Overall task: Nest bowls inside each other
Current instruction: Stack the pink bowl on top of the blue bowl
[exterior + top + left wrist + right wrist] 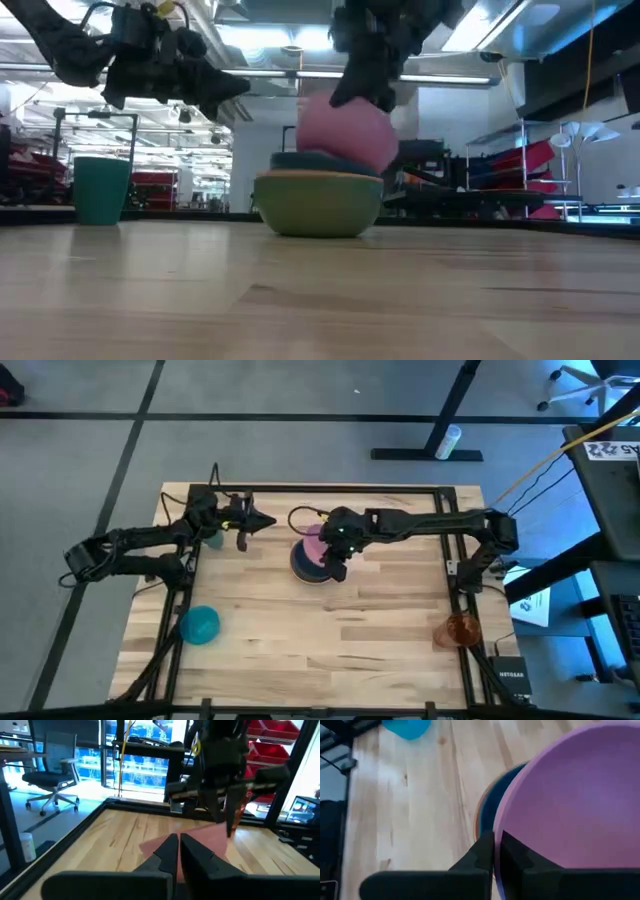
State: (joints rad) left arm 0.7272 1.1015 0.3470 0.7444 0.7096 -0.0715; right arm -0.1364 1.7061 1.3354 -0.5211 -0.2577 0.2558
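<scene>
1. While the right hand (335, 565) hangs over the middle of the counter (330, 640), its fingers are pinched on the rim of the pink bowl (345, 135), which it holds tilted.
2. That pink bowl sits half into the dark blue bowl (315, 161), which rests inside a wider bowl (318, 203) standing on the wood.
3. Off to the far-left side, the left hand (262, 520) hovers above the counter with its fingers pressed together, gripping nothing.
4. Just by the left arm stands a teal-green cup (101, 189), upright on the counter.
5. Near the front-left corner lies the bright blue bowl (199, 625), well apart from the stack.
6. At the right edge sits a see-through orange cup (459, 628).
</scene>
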